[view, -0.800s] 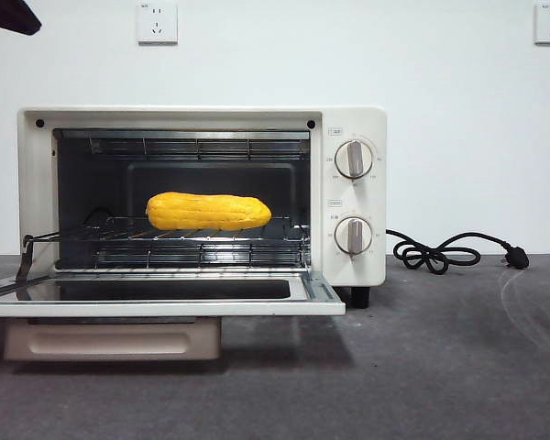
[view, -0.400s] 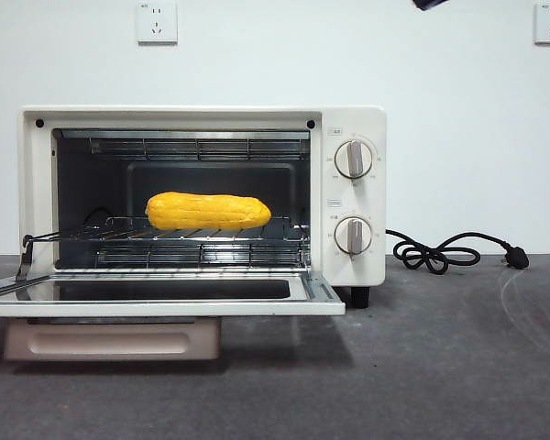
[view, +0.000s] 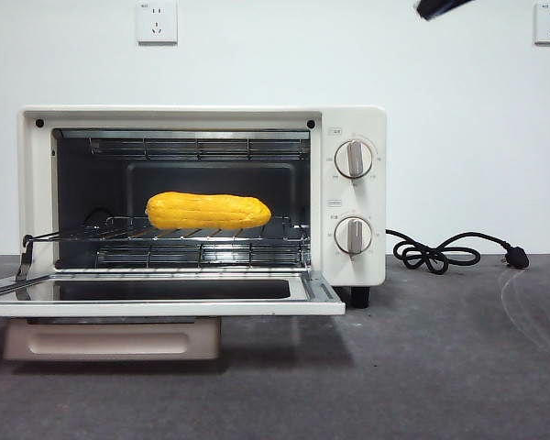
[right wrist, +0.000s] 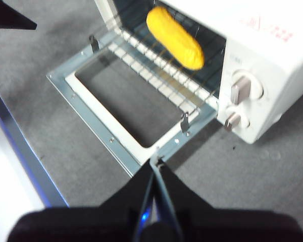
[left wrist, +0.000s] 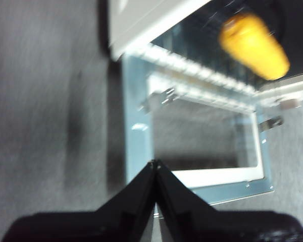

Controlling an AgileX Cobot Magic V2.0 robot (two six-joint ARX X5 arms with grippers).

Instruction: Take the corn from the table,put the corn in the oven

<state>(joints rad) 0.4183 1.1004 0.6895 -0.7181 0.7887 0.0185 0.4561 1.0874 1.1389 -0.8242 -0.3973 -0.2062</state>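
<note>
The corn (view: 208, 211) lies lengthwise on the wire rack (view: 202, 240) inside the oven (view: 353, 119), centre-left of the front view, clear of the cavity walls and touched by no gripper. The oven door (view: 165, 298) is folded down flat and open over the table (view: 440, 367).

The left gripper (left wrist: 155, 164) hangs to the left of the open door; its jaws are closed tip to tip and hold nothing. The right gripper (right wrist: 156, 162) hangs above the door's near corner, jaws likewise pressed together and empty. In the front view only one black tip (view: 440, 7) shows, at the upper right edge; which arm it belongs to cannot be told.

Handling judgement: the cob appears rigid and light, with a glossy, bumpy skin that is likely to slip under a weak pinch. Its round, tapered form is likely to roll on the rack bars if nudged. Should a regrasp be required, the thick middle section across the short axis offers the most secure hold; the tapered ends would tend to squeeze out of the jaws.

Placement appears complete
</note>
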